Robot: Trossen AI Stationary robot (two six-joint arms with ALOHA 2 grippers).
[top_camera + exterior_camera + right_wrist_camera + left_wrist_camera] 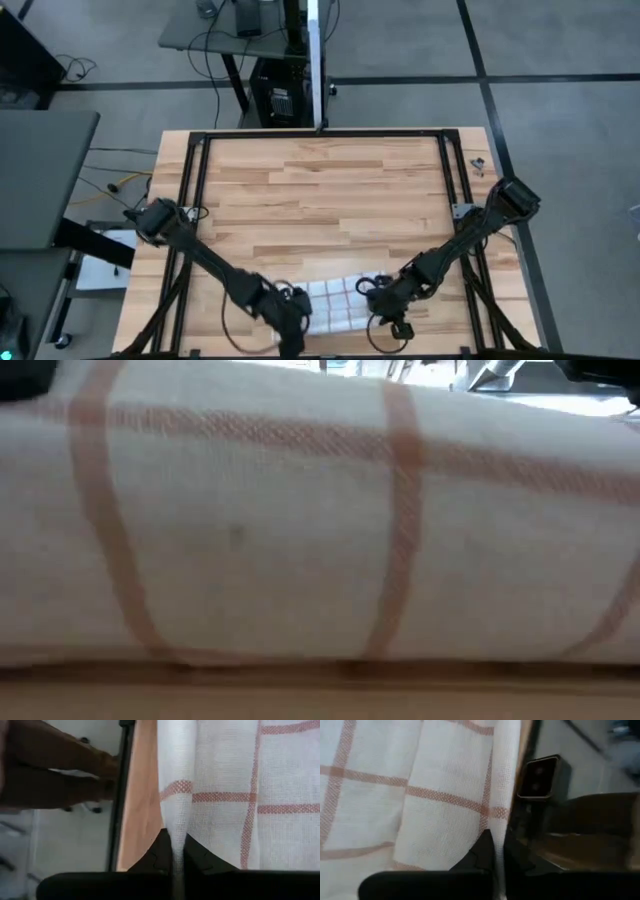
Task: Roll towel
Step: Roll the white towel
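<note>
Wooden table [330, 190] carries the towel [335, 300], gripped at its near edge: left gripper [497, 852] and right gripper [175, 851] are clamped on cloth between the jaws. Rolling is judged barely begun.

The white woven cloth towel with thin orange check lines [335, 303] is lying at the worktop's six o'clock edge, between the two arms. It is sitting bunched and partly folded, its long side running from nine to three o'clock, its cloth rising in a soft hump [300, 530].
</note>
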